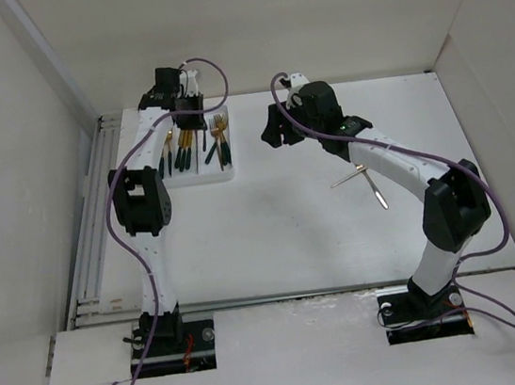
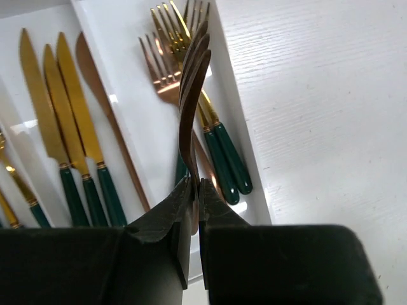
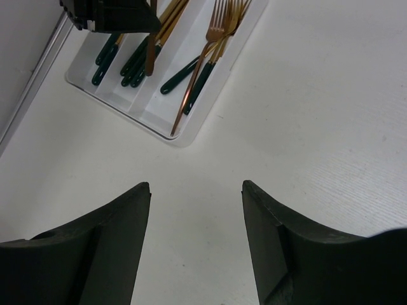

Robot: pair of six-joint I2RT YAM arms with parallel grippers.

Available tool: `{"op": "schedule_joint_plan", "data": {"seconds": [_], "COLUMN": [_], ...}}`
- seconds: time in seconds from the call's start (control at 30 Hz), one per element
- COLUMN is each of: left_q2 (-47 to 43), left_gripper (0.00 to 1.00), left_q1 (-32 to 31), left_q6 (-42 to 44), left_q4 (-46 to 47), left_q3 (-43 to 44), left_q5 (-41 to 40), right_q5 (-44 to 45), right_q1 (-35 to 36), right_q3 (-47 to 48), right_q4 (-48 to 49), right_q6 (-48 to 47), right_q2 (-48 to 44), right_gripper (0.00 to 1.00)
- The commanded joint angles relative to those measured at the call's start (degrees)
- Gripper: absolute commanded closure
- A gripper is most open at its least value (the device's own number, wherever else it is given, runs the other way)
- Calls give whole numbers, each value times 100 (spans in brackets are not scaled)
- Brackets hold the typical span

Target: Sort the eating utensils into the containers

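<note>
Left gripper [image 2: 195,189] clenched on copper fork [image 2: 193,89] above tray [image 2: 236,121]; right gripper [image 3: 196,185] spread wide, empty.

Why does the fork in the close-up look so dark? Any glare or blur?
Left wrist view: the held fork is shaded, close to the lens; glare spots on the white tray. Right wrist view: the near fingers look soft. Top view: even light, faint shadows.

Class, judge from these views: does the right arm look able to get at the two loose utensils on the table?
Likely yes. The right gripper is open and empty, and the two utensils lie on bare table by its forearm, nothing covering them; it must fold back to reach.
</note>
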Motion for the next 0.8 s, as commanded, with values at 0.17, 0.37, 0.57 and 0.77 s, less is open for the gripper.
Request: {"op": "schedule_joint_plan", "data": {"seconds": [0.17,0.37,0.57,0.77], "left_q2": [457,562,238,-359], "left_gripper": [98,59,50,49], "left_q1": [-25,-25,-25,-130], "left_q6": [-178,-240,-292,-240], "left_q4": [56,4,4,108], "left_q3": [-1,-1,148,368], "left_q5": [5,-118,-636,-1382], "right_q5": [84,137,759,2305], "right_q1": [-66,-66,-452,-1611], "right_q3": [38,38,100,47], "right_q4": [-45,-98,-448,-2088], "right_q6": [-164,-216,528,2187], "right_q2": [-226,-226,-331,-104], "right_gripper": [35,35,35,48]}}
